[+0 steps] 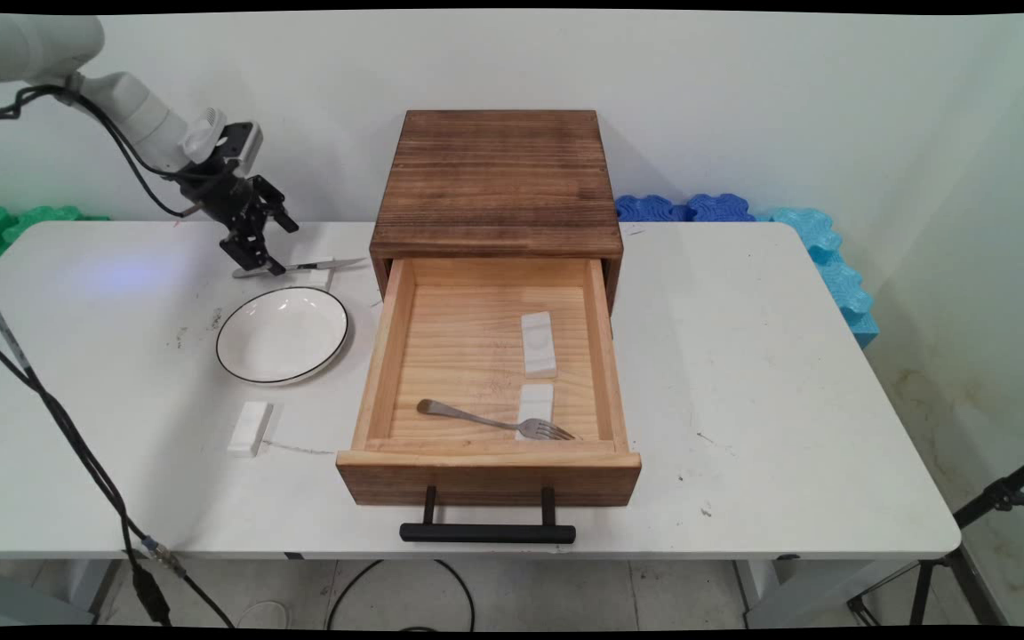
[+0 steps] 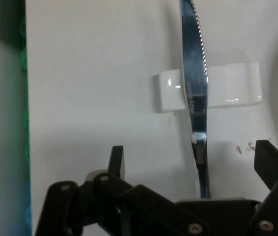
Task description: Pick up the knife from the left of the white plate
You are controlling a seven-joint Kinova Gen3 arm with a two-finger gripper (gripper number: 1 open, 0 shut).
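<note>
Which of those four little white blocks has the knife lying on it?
The white rest behind the plate, by the gripper: the knife lies across it. The drawer pair and the front one hold no knife.

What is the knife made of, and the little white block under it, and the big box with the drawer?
Knife: looks like polished metal, since it gleams and has a toothed edge. White rest under it: probably glazed ceramic or plastic, smooth with bright highlights. Drawer box: wood with visible grain, stained dark on top, paler inside the drawer.

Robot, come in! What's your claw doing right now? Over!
End effector open, fingers either side of the knife handle. Knife lies across a white rest. Plate close by, nothing blocking.
</note>
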